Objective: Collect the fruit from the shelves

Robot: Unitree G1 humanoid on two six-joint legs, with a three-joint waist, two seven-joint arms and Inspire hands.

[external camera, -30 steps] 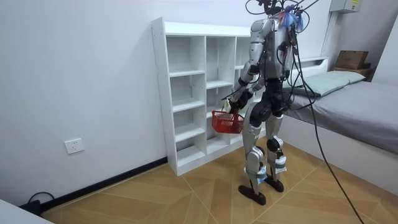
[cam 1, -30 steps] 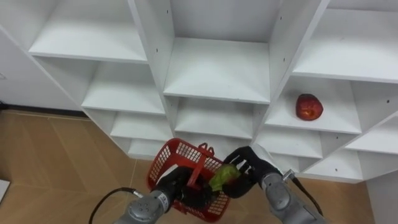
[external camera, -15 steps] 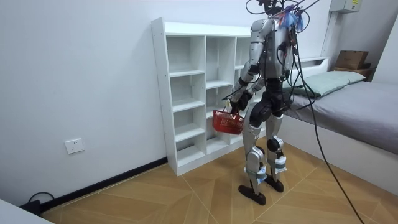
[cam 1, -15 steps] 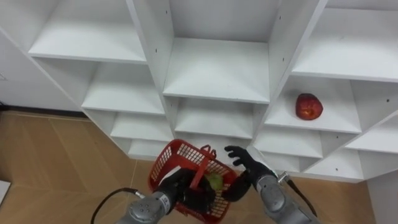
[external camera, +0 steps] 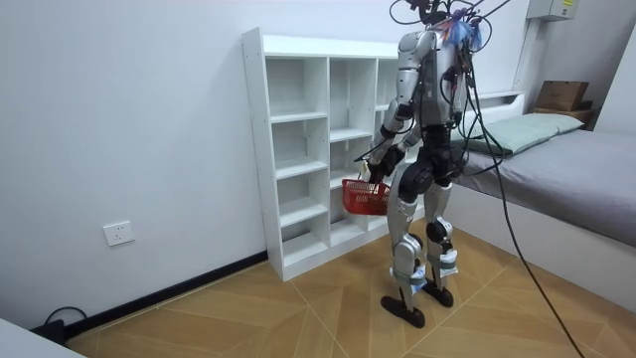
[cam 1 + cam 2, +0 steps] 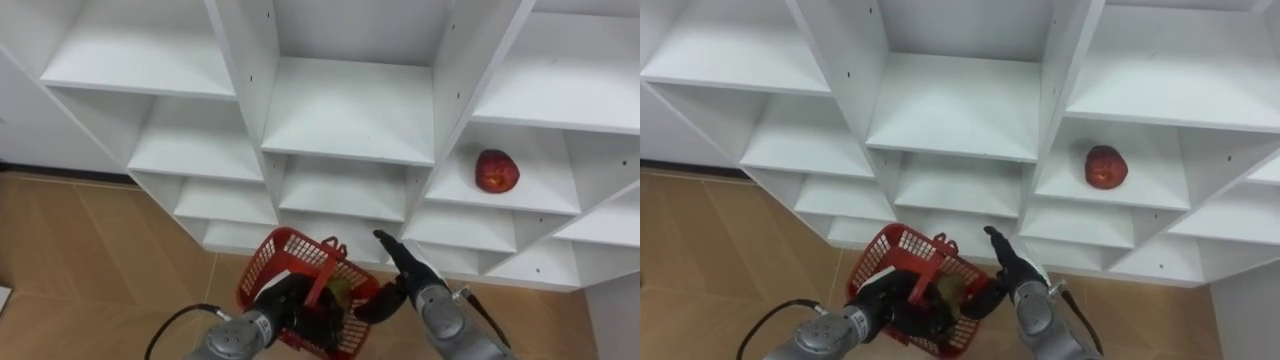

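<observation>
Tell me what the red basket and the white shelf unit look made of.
Basket: likely moulded plastic, plain red, judging by its open lattice walls. Shelf unit: probably laminated board, smooth matte white, with flat panels and small peg holes along the uprights.

A grey bed (image 5: 586, 174) with a pillow (image 5: 530, 129) stands on wooden floor (image 5: 248, 318).
</observation>
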